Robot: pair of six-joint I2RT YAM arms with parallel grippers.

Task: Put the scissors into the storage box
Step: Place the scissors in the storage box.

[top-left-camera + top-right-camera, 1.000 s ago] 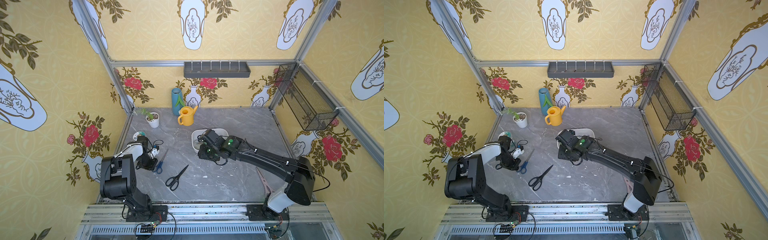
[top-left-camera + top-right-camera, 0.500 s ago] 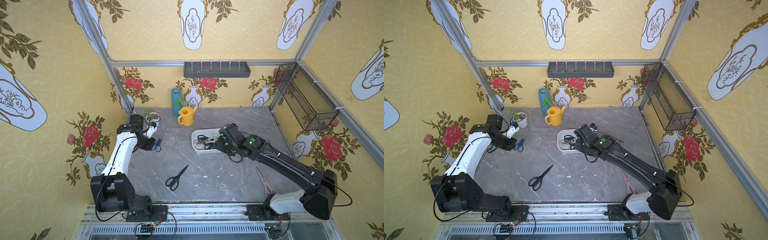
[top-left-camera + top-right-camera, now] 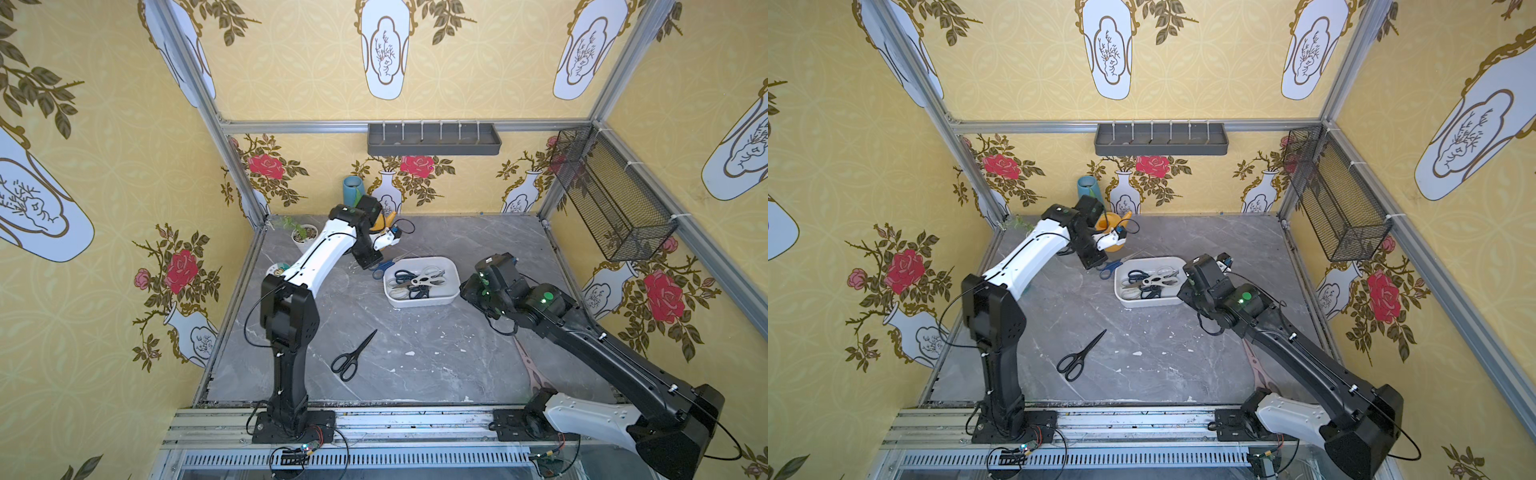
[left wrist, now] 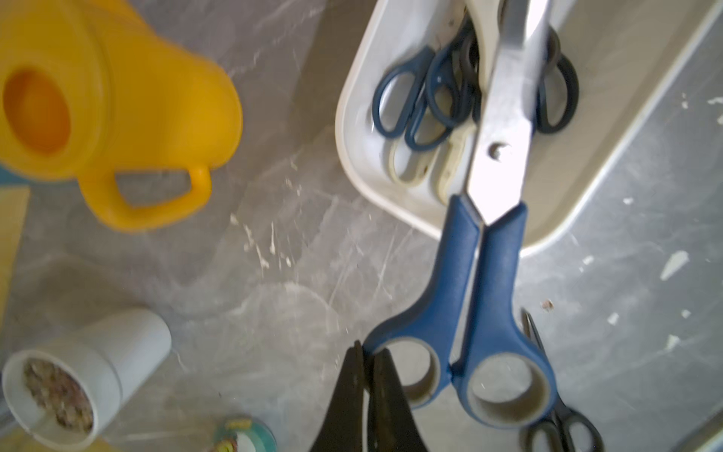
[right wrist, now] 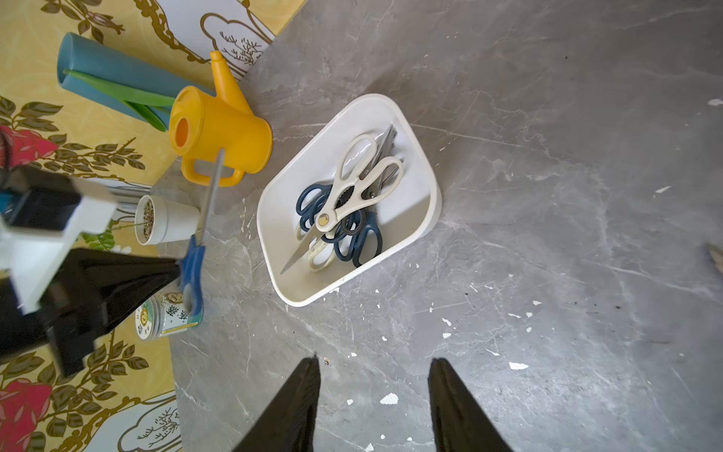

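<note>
My left gripper (image 4: 367,352) is shut on one handle ring of a blue-handled pair of scissors (image 4: 481,297), hanging just left of the white storage box (image 3: 415,303), blades reaching over its rim (image 4: 344,117). In both top views the held scissors (image 3: 1111,266) touch the box's far-left corner. Inside the box (image 5: 414,203) lie cream-handled shears (image 5: 360,184) on several blue-handled pairs (image 5: 313,203). A black pair (image 3: 353,353) lies on the front of the table. A pinkish pair (image 3: 530,365) is partly under the right arm. My right gripper (image 5: 371,360) is open and empty, right of the box.
A yellow watering can (image 5: 223,133), blue vase (image 3: 352,189), white plant pot (image 3: 305,235) and small jar (image 5: 168,317) stand behind and left of the box. A grey tray (image 3: 432,139) hangs on the back wall, a black mesh basket (image 3: 611,199) on the right wall.
The left arm lifted the blue-handled scissors from the front left of the table and carried them to the box. The right arm drew back from over the box to its right side.
</note>
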